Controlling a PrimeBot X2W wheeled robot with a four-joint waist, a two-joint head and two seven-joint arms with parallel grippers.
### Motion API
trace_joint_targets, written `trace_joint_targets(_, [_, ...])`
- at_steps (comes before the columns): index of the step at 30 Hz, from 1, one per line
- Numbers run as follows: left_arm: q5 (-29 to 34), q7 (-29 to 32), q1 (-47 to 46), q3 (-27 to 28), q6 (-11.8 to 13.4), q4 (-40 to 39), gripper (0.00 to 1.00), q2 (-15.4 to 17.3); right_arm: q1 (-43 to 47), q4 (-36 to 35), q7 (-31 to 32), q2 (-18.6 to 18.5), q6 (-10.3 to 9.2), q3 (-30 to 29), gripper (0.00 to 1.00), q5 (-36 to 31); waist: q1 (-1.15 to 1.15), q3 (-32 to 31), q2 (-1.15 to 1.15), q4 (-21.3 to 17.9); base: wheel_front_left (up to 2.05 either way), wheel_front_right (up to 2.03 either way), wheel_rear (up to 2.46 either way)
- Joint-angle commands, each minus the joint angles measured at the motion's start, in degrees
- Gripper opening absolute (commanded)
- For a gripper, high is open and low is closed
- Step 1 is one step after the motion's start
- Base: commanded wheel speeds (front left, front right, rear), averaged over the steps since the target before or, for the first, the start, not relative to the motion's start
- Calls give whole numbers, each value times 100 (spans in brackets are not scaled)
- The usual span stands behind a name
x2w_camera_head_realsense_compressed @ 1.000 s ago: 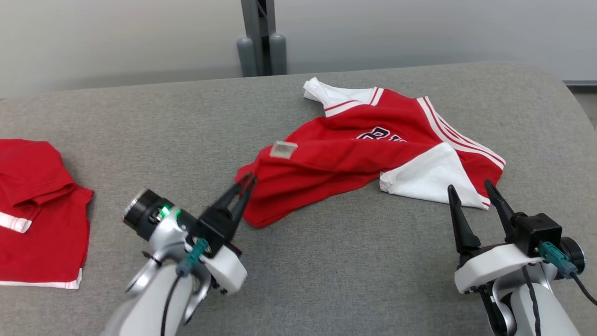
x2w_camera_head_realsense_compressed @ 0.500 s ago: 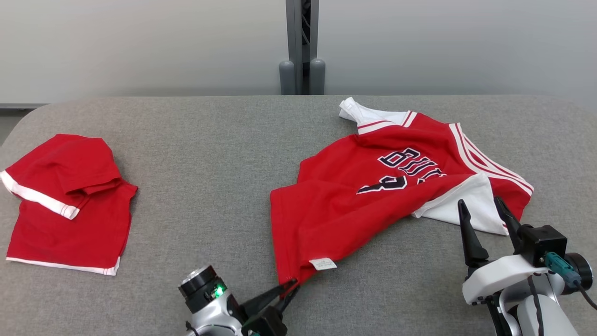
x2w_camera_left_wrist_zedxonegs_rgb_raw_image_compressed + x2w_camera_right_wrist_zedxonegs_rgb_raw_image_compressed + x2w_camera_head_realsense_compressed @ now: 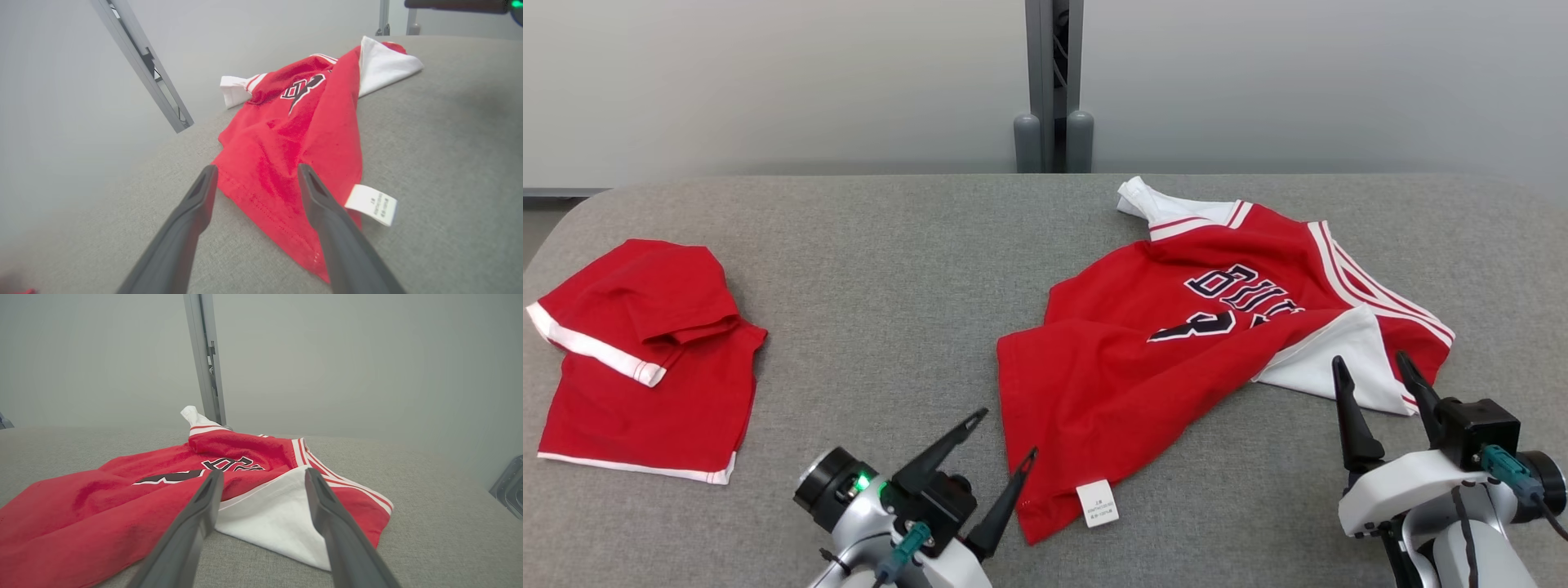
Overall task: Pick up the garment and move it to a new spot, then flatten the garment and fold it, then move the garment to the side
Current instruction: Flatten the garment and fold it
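Note:
The garment (image 3: 1176, 351) is a red jersey with white trim and dark lettering, lying crumpled on the grey table (image 3: 874, 269) right of centre. Its near corner carries a white label (image 3: 1098, 503). My left gripper (image 3: 1006, 431) stands open at that near left hem, with nothing between its fingers. In the left wrist view the gripper (image 3: 257, 167) straddles the hem edge of the garment (image 3: 302, 122) lying on the table. My right gripper (image 3: 1369, 358) hovers open at the garment's white folded flap (image 3: 1339, 359). The right wrist view shows its fingers (image 3: 263, 472) spread over that flap (image 3: 278, 514).
A second red garment (image 3: 645, 359) with white trim lies folded at the table's left end. A grey metal post (image 3: 1054, 82) rises behind the table's far edge against a pale wall. Bare grey table lies between the two garments.
My left gripper dragged the garment's corner toward the near edge, spreading the red cloth out, then opened and let it go. The head camera shifted too. The right gripper stayed open in place.

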Motion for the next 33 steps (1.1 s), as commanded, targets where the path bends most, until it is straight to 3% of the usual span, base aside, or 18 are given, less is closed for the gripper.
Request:
trace_joint_targets(1, [-59, -22, 57, 117, 66, -83, 100, -10, 27, 8, -5, -34, -1, -2, 100, -5, 0, 4, 0, -6, 0, 0, 0])
trace_joint_targets(6, [-267, -21, 153, 550, 201, -350, 100, -90, 41, -9, -5, -30, -1, 46, 100, 15, 0, 26, 0, -48, 0, 0, 0])
trace_joint_targets(11, [-223, -21, 282, 669, 92, -285, 100, -173, 89, -11, -5, -28, -1, 72, 100, 28, 0, 22, 0, -108, 0, 0, 0])
trace_joint_targets(24, [169, -22, -16, 157, -401, 729, 100, -179, -4, 3, -5, -26, -1, 144, 100, 20, 0, 180, 0, -277, 0, 0, 0])
trace_joint_targets(33, [186, -22, -325, -82, -545, 1287, 100, -246, -107, 12, -5, -27, -1, 183, 100, 19, 0, 355, 0, -401, 0, 0, 0])
